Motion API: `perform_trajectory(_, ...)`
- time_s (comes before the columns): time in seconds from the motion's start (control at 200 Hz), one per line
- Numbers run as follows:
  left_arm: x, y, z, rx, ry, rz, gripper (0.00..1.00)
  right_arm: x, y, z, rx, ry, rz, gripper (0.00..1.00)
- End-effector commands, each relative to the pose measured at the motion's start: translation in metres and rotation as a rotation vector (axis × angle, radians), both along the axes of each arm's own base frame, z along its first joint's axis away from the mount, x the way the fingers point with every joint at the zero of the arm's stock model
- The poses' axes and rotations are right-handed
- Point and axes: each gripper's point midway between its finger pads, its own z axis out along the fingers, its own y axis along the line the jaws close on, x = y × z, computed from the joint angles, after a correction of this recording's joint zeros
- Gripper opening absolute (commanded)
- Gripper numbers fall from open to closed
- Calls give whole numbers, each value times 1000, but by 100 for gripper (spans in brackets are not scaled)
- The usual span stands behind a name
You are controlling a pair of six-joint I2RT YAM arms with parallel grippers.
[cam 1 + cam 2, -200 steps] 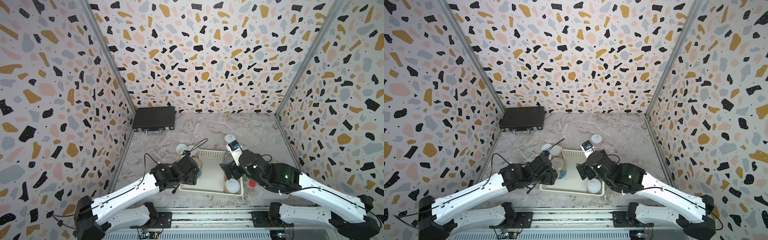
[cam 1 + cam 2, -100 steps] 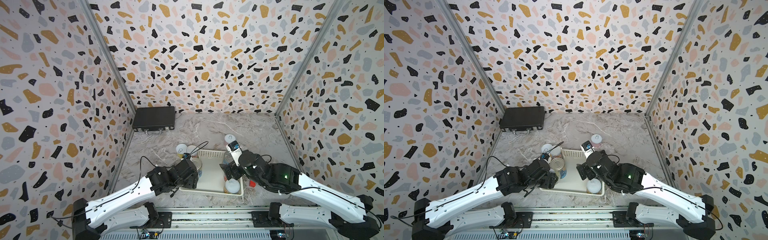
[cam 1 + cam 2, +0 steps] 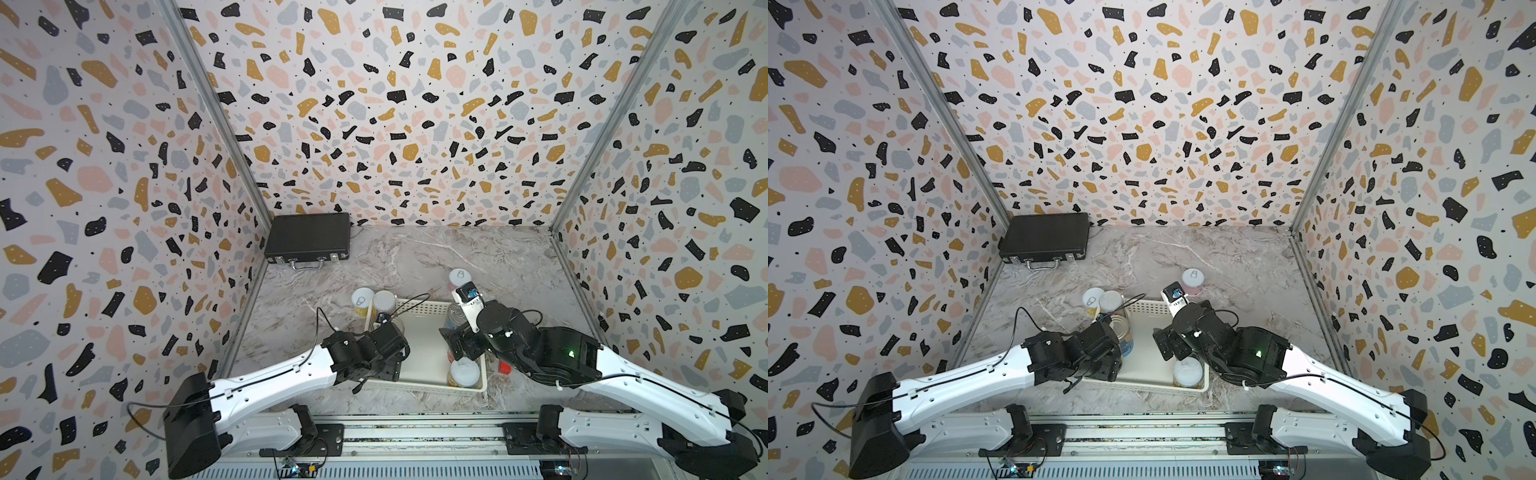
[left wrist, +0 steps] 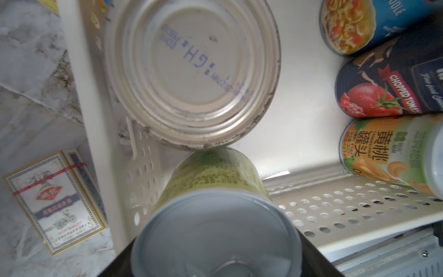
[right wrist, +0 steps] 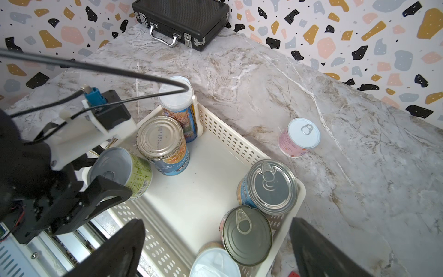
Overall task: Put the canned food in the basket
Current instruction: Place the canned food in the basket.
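Green-labelled can [image 5: 124,172] still clamped, tilted, in left gripper [image 5: 100,177], barely shifted over basket [image 5: 230,141] corner; release judged next. Right gripper [image 5: 215,247] spread wide, empty. Pink can [image 5: 299,139] waiting outside on counter [image 5: 287,72].

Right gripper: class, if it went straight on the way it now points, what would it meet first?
The right gripper, open, points down into the basket. Straight on it would most likely meet the silver-topped can between its fingers, or the white-lidded can beside it; depth is unclear.
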Motion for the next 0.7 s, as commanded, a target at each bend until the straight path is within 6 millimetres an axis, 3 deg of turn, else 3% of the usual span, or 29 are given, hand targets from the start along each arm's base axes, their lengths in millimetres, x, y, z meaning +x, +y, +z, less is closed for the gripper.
perform_trajectory(0.0, 12, -14, -3, -23, -39, 4, 37, 1, -5, 3, -1, -15, -8, 100)
perform_trajectory(0.18, 12, -11, -24, 46, 0, 30, 34, 0, -5, 3, -3, -14, -5, 100)
perform_trajectory(0.44, 7, 13, -55, 224, 61, 64, 25, 0, -4, 2, -4, -10, -2, 100)
perform_trajectory(0.546, 4, 20, -65, 257, 72, 65, 26, 0, -4, 1, -6, -9, -2, 100)
perform_trajectory(0.696, 1, 25, -71, 253, 80, 96, 40, 1, -5, 0, -11, -10, -5, 100)
